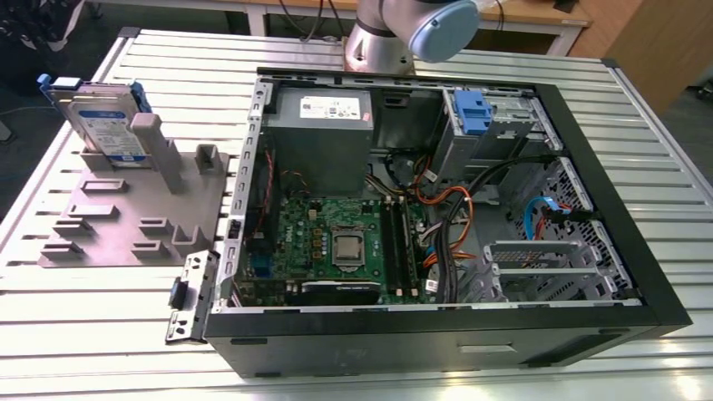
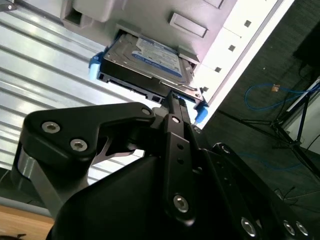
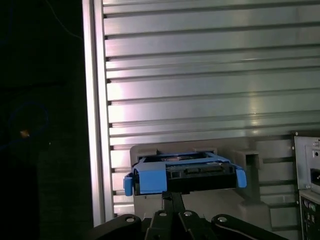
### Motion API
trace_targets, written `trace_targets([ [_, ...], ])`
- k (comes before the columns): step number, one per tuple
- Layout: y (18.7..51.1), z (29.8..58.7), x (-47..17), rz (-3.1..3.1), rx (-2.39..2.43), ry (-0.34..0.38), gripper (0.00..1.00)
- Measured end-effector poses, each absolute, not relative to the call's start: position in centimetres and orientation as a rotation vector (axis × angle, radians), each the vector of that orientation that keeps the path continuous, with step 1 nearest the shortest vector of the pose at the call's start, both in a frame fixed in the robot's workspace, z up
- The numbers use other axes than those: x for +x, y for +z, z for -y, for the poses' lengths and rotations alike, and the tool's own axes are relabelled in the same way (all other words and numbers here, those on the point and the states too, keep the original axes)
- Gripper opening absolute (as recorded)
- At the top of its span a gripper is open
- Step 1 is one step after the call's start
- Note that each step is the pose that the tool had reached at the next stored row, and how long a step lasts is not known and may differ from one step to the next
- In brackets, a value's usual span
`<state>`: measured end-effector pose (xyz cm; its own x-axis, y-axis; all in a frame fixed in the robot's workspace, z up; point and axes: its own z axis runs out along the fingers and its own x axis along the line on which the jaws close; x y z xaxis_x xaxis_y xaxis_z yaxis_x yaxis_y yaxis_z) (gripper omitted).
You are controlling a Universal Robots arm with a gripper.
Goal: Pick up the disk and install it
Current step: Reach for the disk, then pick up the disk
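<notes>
— Where is the disk?

— The disk point(image 1: 103, 113) stands on edge in a slot of the grey holder point(image 1: 134, 221), at the exterior view's left on the slatted metal table point(image 1: 67, 334). Its label faces outward, and a blue bracket point(image 3: 150, 181) runs round its edges.

— And the gripper?

— In both wrist views the gripper point(image 2: 172, 97) point(image 3: 172, 196) points at the disk's bracketed end. Its fingers are drawn together to a narrow tip with nothing between them. The tip is short of the disk, which stands free in the holder.

— What else is nearby?

— The open computer case point(image 1: 624, 251) lies just beside the holder, to the exterior view's right. A grey power-supply box point(image 1: 323, 113) sits inside it, and the arm point(image 1: 412, 29) rises behind it.
</notes>
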<state>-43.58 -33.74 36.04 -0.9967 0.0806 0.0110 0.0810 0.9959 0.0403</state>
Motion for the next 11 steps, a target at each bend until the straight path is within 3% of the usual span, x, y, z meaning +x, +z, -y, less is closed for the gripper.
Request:
trace_targets([
  [11,35.79,33.48,-44.2,3.127,-0.126,-0.064,0.11],
])
